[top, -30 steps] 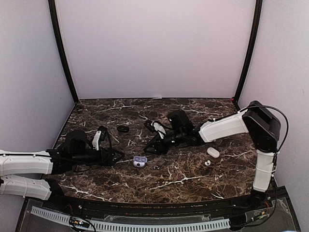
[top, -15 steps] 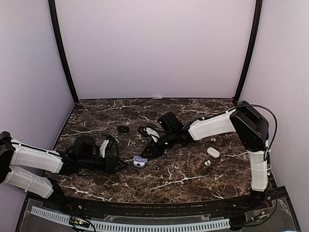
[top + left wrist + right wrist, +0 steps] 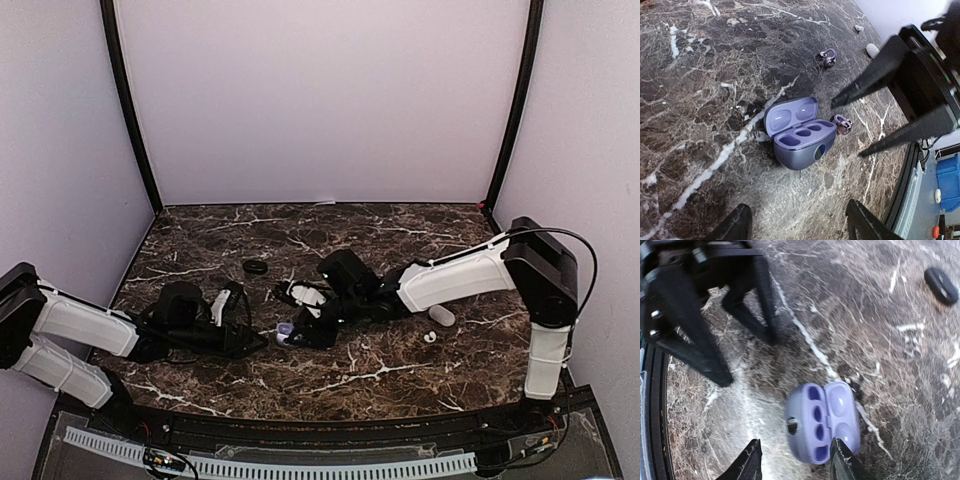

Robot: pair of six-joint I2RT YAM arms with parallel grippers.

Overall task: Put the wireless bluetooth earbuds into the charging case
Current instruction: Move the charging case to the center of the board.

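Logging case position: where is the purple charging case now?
Top view: the open purple charging case sits front-centre on the marble table, between the left pincer and right pincer.

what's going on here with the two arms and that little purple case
Both arms reach for the open purple oval charging case, whose wells are empty. The right gripper has open jaws right at the case, with a small purple earbud lying beside the case. The left gripper hovers open just short of it, holding nothing. A second purple earbud lies farther off.

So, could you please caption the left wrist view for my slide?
Open lavender charging case, wells empty, two purple earbuds loose on the marble table.
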